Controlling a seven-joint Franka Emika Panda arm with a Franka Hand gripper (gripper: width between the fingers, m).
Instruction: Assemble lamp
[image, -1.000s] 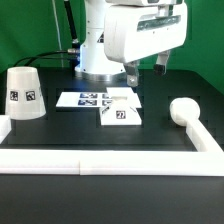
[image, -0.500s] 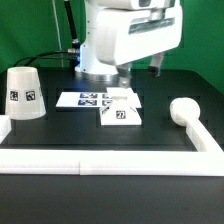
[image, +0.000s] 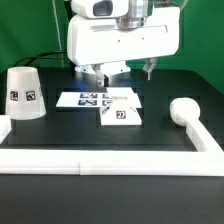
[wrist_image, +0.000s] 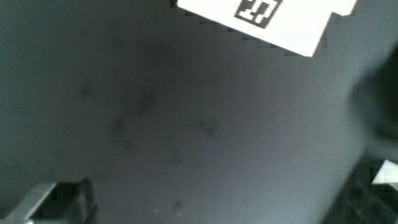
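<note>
The white cone shade (image: 24, 93) stands at the exterior view's left, tag facing front. The square base block (image: 121, 112) sits mid-table in front of the marker board (image: 92, 99). The round-ended bulb (image: 183, 110) lies at the exterior view's right by the white rail. My gripper (image: 127, 73) hangs above and behind the base block, open wide and empty. In the wrist view the gripper (wrist_image: 219, 190) shows only dark table between its fingers (wrist_image: 54, 200). A white tagged part, seemingly the base block (wrist_image: 267, 20), is at the picture's edge.
A white raised rail (image: 100, 160) runs along the table's front and up the exterior view's right side (image: 205, 135). Black cables (image: 50, 58) lie at the back by the arm's foot. The table top is black.
The arm's hand has swung toward the exterior view's left and now looms larger over the marker board. The lamp parts have not moved. The gripper stays open.
</note>
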